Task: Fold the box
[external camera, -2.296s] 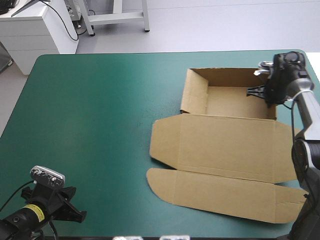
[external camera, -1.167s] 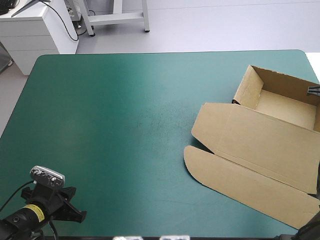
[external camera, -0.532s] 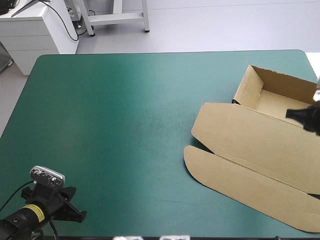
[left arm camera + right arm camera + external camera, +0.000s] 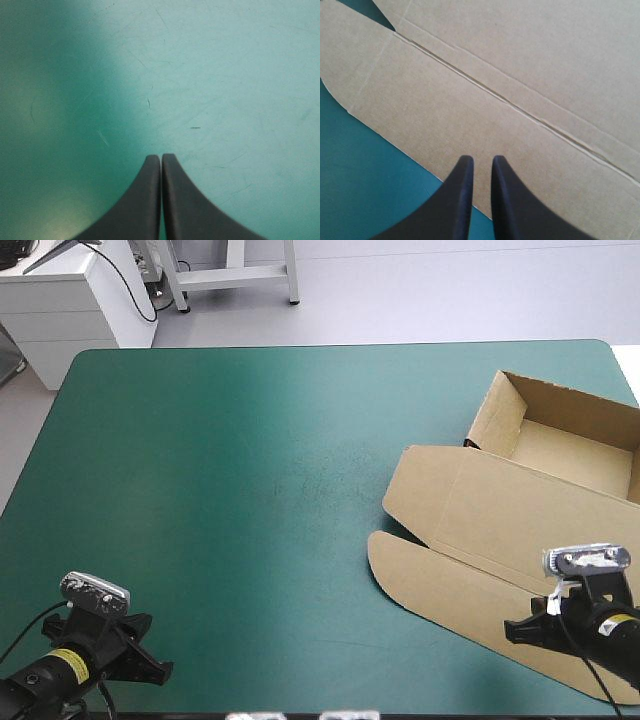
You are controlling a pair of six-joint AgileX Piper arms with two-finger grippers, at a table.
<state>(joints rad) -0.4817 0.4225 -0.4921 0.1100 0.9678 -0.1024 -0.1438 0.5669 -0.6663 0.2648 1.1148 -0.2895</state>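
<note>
Box [image 4: 500,530] is seen sitting as an open tray with its lid laid out flat, over toward the table's right edge. Right gripper [image 4: 479,159] is hung over the lid's outer flap. Brown board is right under the tips, a scored crease runs ahead of them, and the flap's free edge is just beside them, where teal-green cover [image 4: 360,190] shows. Its jaws are all but together, only a thin slit left, and nothing is clamped. Left gripper [image 4: 160,156] is parked well apart from the box, jaws pressed together, with only bare cover ahead.

Handling-wise, the board can be expected to be light and fairly stiff but floppy along the scored lines, so it would probably be hinged rather than lifted whole. Being smooth, it is likely to be skidded across the cover if pushed. A pinch is best taken at that free flap edge beside the right jaws, and hard squeezing should be avoided.
</note>
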